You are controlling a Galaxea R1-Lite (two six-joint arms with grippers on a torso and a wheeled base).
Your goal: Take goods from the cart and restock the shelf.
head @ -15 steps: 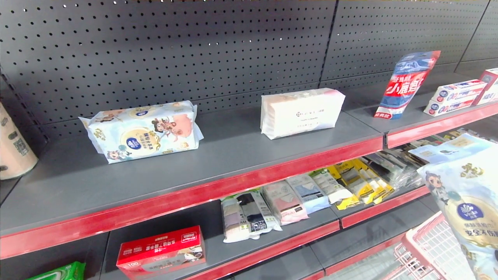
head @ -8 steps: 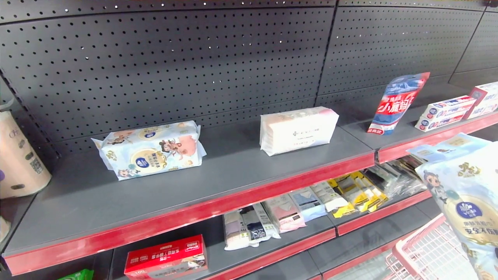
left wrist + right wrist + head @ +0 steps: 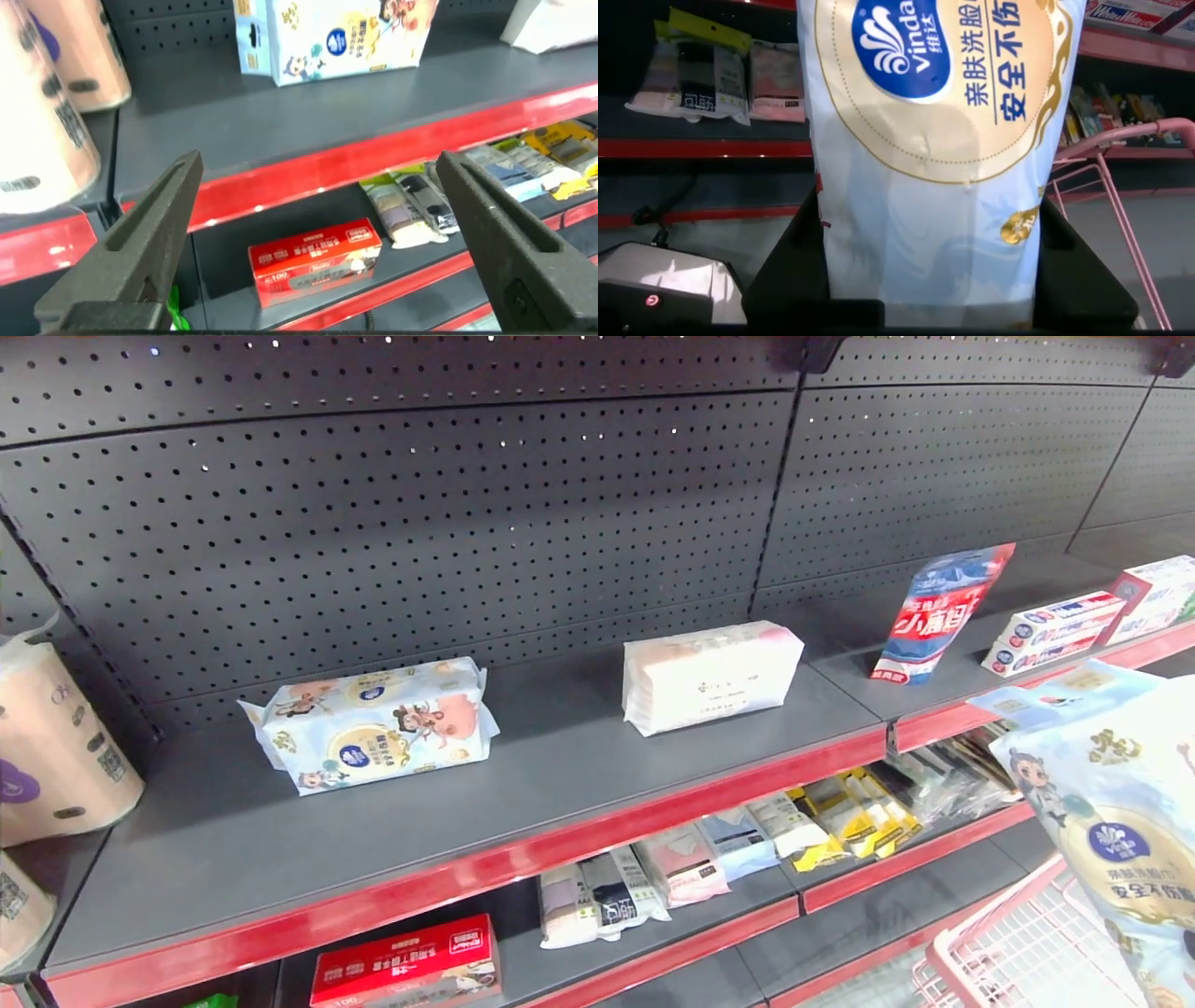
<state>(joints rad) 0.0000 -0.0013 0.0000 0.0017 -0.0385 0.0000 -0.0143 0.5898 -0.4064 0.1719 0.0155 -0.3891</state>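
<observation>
A tall pale-blue tissue pack with a cartoon figure hangs at the far right, in front of the shelves and above the pink cart. My right gripper is shut on this tissue pack, one dark finger on each side. A matching cartoon pack lies on the grey shelf with the red front edge, left of centre. My left gripper is open and holds nothing, in front of the shelf edge and below the cartoon pack.
A white tissue pack lies mid-shelf. Paper rolls stand at the left end; a blue-red pouch and toothpaste boxes sit on the right section. The lower shelf holds several flat packs and a red box. Bare shelf lies between the two packs.
The whole head picture has shifted downward, so the camera has moved. The held tissue pack stays at the right edge.
</observation>
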